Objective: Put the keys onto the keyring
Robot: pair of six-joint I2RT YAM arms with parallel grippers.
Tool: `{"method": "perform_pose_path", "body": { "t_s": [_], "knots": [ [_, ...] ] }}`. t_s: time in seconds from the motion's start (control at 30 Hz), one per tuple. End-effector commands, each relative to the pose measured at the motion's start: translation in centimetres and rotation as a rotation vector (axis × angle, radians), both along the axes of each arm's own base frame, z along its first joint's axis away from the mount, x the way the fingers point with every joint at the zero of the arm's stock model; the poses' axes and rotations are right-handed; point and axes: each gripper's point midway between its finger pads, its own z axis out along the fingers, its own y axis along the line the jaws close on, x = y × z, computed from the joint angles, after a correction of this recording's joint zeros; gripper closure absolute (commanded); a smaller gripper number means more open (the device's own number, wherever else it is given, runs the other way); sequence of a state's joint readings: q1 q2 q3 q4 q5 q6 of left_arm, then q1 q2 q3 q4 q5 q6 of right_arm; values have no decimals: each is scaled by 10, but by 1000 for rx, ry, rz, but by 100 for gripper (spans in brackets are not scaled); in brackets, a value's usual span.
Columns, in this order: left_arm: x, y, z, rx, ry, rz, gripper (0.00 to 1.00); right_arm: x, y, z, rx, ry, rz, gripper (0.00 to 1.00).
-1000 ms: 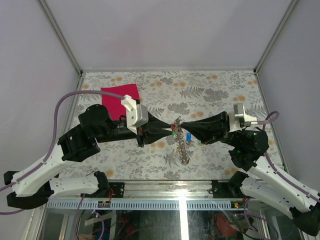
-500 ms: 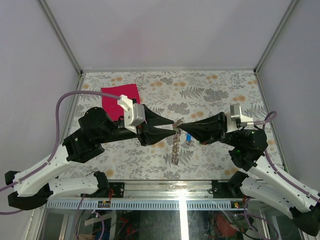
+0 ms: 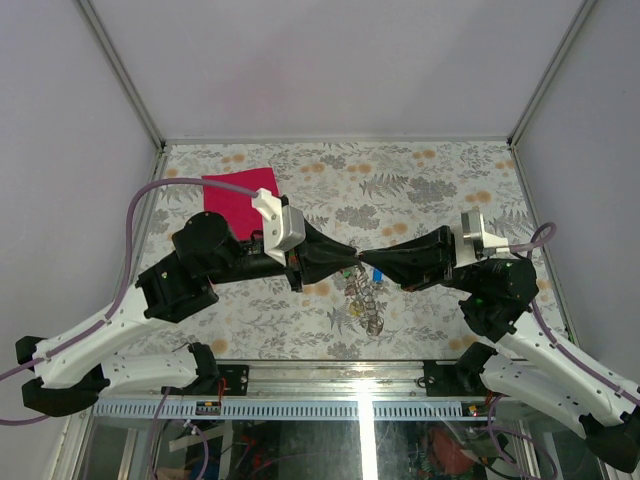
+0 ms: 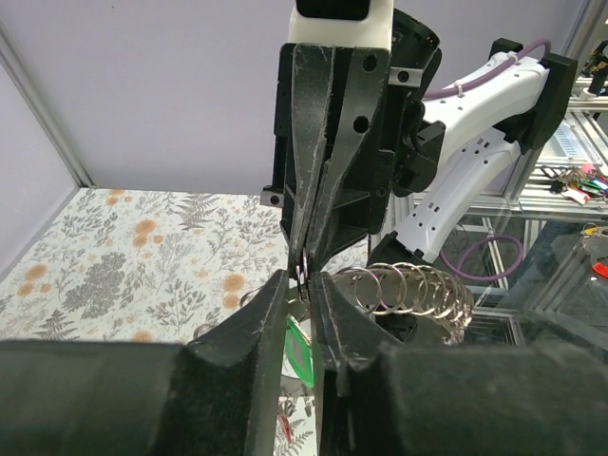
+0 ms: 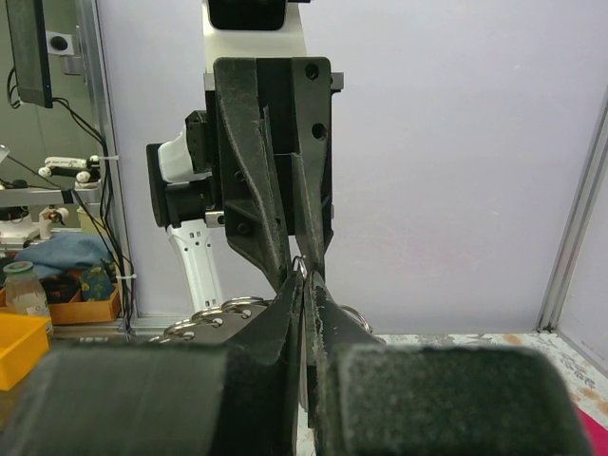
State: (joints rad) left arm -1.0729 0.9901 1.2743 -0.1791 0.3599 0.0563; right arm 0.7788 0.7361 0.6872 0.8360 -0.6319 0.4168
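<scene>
The keyring point(image 3: 366, 300) hangs above the surface point(image 3: 430, 180), coils sagging below two meeting tips. The right pincer point(image 3: 372, 264) is clamped on its wire. The left pincer point(image 4: 302, 294) stands narrowly apart at the wire, above a green-tagged key point(image 4: 299, 350) — whether it grips, I cannot tell.

Two arms on show: left arm point(image 3: 100, 335) and right arm point(image 3: 550, 365), white shells on the lower links, matte black housings at the joints, each with a mauve cable point(image 3: 134, 215). A white camera block point(image 3: 278, 222) tops each wrist. Left gripper point(image 3: 354, 262) and right gripper point(image 3: 368, 264) taper to black wedge fingers point(image 4: 328, 142) dotted with small screw heads, and there's dark foam on the pads point(image 5: 399, 399).
</scene>
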Motion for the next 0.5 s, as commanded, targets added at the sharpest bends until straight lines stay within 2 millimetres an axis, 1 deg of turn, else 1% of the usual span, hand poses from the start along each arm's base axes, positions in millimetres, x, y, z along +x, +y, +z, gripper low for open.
{"method": "perform_pose_path", "body": {
  "t_s": [0.0,0.2,0.33,0.47],
  "knots": [
    [-2,-1,18,-45,-42,-11,87,-20,-17,42,100,-122,2,100],
    [-2,-3,11,-14,-34,-19,100,-20,-18,43,102,-124,1,100],
    [-3,-5,8,14,-23,-30,100,-19,-17,41,87,-125,-6,100],
    [-4,-5,0,83,2,-40,100,-15,-17,35,22,-144,-52,100]
  ]
}}
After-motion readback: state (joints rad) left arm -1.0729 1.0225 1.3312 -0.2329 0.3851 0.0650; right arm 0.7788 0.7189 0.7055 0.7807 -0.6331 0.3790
